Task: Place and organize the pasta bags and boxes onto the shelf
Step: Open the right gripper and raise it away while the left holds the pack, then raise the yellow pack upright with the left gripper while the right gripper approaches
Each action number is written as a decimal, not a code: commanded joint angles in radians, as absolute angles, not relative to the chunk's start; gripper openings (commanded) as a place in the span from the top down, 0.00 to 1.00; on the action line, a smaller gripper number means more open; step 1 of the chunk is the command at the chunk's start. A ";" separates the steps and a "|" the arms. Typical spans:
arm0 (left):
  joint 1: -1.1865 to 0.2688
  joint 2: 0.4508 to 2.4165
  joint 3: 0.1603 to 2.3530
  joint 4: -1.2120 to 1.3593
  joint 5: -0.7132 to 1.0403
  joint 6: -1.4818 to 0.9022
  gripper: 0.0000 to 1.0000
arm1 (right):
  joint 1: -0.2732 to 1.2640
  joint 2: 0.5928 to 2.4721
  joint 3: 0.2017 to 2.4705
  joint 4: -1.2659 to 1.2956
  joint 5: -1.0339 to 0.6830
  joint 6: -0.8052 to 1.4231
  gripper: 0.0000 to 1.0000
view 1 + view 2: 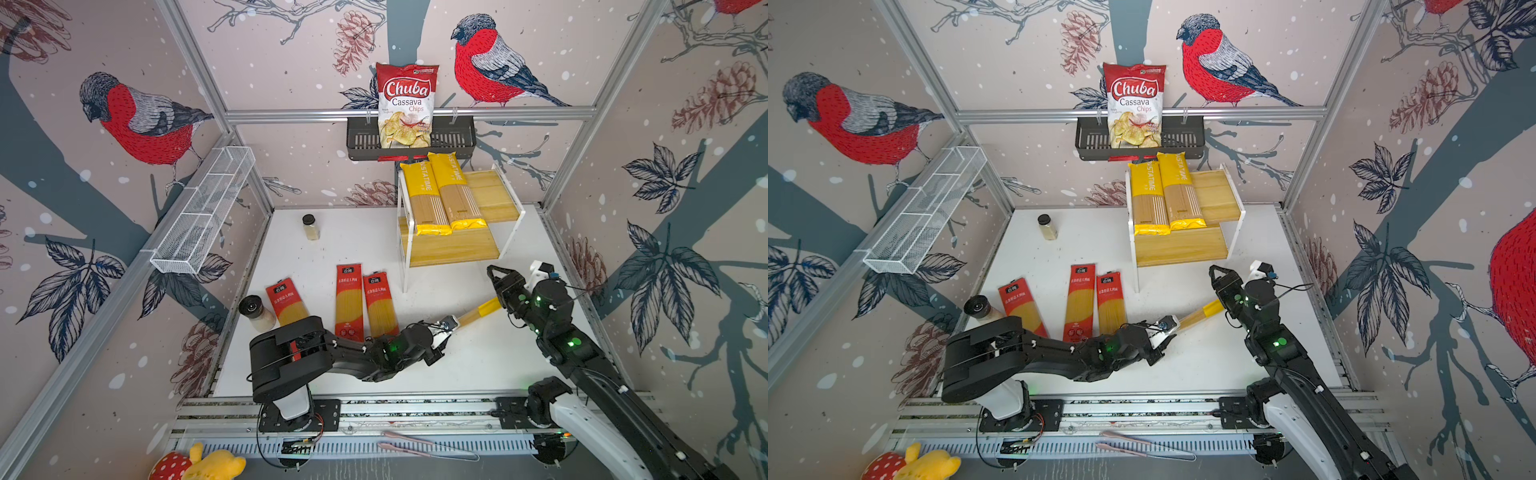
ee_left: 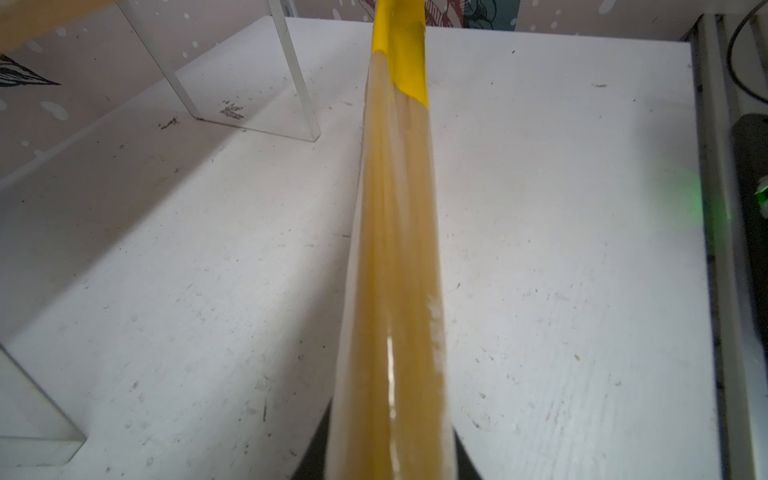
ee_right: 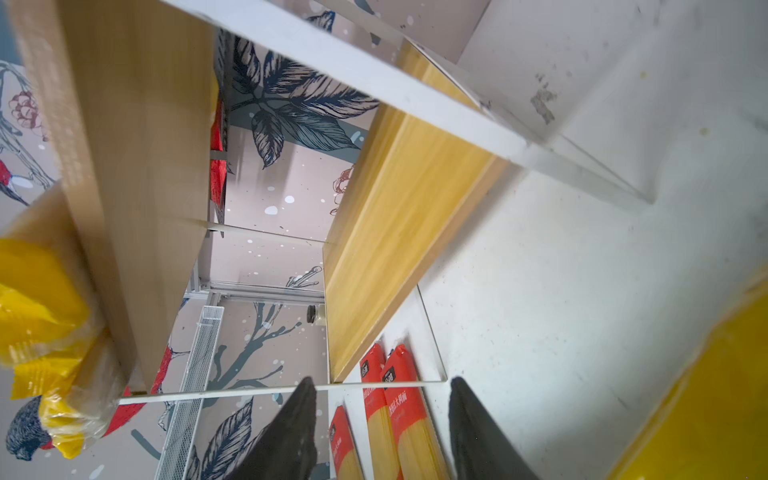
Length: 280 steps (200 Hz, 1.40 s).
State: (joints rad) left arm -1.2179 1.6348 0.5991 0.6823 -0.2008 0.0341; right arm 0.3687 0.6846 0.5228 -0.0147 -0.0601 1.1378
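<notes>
The left tool [image 1: 449, 323], lower centre in both top views, is clenched on one end of a yellow PASTATIME spaghetti pack [image 1: 478, 312]. The pack is turned edge-up and runs toward the upper right, where its yellow end sits just beside the right tool [image 1: 500, 276]. In the left wrist view the same pack [image 2: 395, 249] rises from between the dark fingers [image 2: 316, 449] and stands over the white worktop [image 2: 561, 270]. The right tool [image 3: 382, 386] is released: its jaws stand apart with nothing between them, and the pack's yellow end [image 3: 706, 395] lies outside the gap. The shelf [image 1: 453, 249] stands right of centre, near the back wall. Two yellow PASTATIME packs [image 1: 424, 199] [image 1: 457, 191] lie side by side on its upper board, with their front ends overhanging the lower board. Three red spaghetti packs [image 1: 286, 301] [image 1: 348, 303] [image 1: 379, 305] lie flat on the worktop at centre left. The left arm covers their near ends.
</notes>
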 commanded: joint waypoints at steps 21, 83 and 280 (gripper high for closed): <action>-1.186 1.545 0.611 0.747 -0.203 -0.049 1.00 | 0.265 0.711 0.626 0.001 -0.259 0.917 0.47; -1.187 1.374 0.509 0.871 -0.021 -0.173 1.00 | 0.027 0.620 0.658 -0.033 -0.311 0.861 0.45; -1.111 1.181 0.630 1.155 -0.068 -0.317 1.00 | 0.236 0.561 0.354 0.602 -0.427 0.794 0.36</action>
State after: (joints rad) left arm -1.1179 1.1740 0.5999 0.8768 -0.1116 -0.2661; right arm 0.1825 0.5461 0.3458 0.4362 -0.4046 0.8684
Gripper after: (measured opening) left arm 0.244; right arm 0.633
